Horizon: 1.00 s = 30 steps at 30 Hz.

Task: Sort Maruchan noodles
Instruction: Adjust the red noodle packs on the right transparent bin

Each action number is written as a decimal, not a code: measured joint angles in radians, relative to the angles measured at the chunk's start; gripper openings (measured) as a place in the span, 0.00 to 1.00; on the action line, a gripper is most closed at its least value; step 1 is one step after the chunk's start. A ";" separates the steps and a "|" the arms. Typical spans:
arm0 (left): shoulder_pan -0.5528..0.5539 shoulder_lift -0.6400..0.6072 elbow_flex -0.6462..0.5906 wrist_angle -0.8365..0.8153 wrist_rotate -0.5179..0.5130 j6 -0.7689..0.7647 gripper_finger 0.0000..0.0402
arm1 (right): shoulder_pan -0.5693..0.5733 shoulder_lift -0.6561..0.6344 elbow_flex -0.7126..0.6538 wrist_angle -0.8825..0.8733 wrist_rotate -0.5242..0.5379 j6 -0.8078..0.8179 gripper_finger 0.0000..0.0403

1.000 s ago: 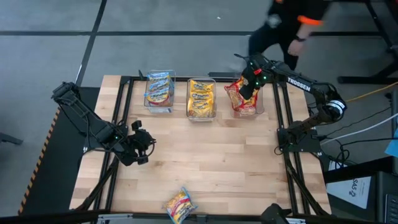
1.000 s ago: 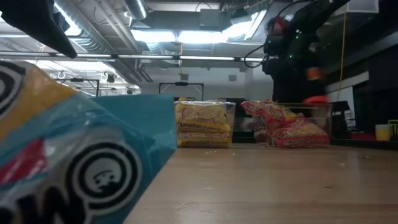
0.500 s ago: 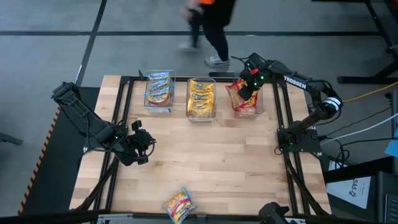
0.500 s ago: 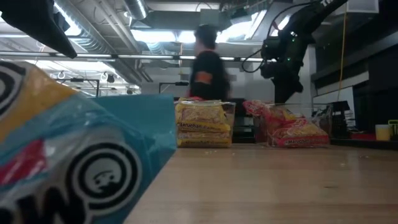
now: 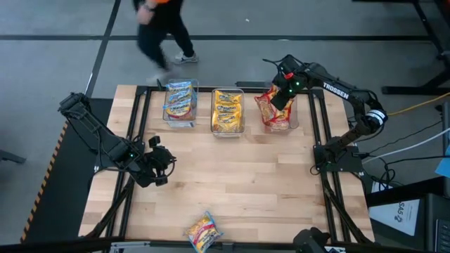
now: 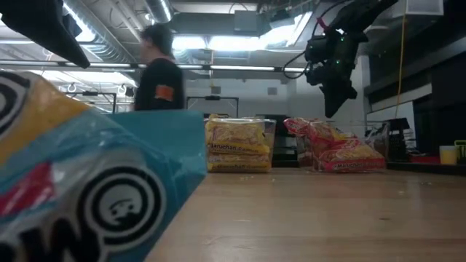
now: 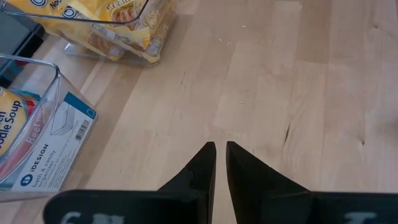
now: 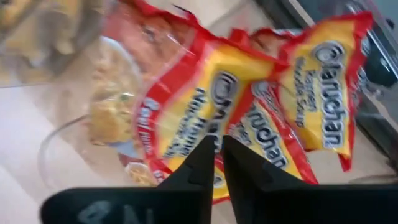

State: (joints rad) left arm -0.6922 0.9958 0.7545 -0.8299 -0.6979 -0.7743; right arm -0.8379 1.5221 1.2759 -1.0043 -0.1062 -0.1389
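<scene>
Three clear bins stand along the table's far edge. They hold blue-trimmed Maruchan noodles [image 5: 179,102], yellow-trimmed ones [image 5: 228,111] and red-trimmed ones [image 5: 275,112]. My right gripper [image 5: 280,100] hangs just above the red packets [image 8: 267,106], pointing down, shut and with nothing between its fingers [image 6: 337,109]. One loose packet [image 5: 204,230] lies flat at the table's near edge; it fills the left of the low view [image 6: 87,189]. My left gripper [image 5: 167,160] waits shut over bare wood at the left [image 7: 221,146].
A person [image 5: 158,31] walks on the floor beyond the far edge, also seen in the low view [image 6: 156,73]. Bare wood [image 5: 239,176] spans the table's middle. Black frame rails [image 5: 323,183] run along both sides. The blue bin's label [image 7: 56,149] shows beside my left gripper.
My right gripper has risen a little above the red bin and tipped slightly. The person behind the table has walked from the right toward the left.
</scene>
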 joint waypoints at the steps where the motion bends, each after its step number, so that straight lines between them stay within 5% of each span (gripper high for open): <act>1: 0.000 0.000 0.000 0.000 0.000 0.000 0.08 | 0.000 0.001 -0.005 0.000 0.009 0.004 0.11; 9: 0.000 0.000 0.000 -0.001 0.000 0.000 0.08 | 0.001 0.001 -0.028 0.014 -0.111 0.004 0.34; 16: 0.000 0.000 0.000 -0.001 0.000 0.000 0.08 | 0.000 0.001 -0.028 0.013 -0.018 0.008 0.52; 30: 0.000 0.000 0.000 0.000 0.000 0.000 0.08 | 0.000 0.061 -0.029 0.019 -0.086 0.053 0.56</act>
State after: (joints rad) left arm -0.6922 0.9958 0.7547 -0.8303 -0.6979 -0.7746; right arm -0.8379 1.5833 1.2469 -0.9855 -0.1925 -0.0861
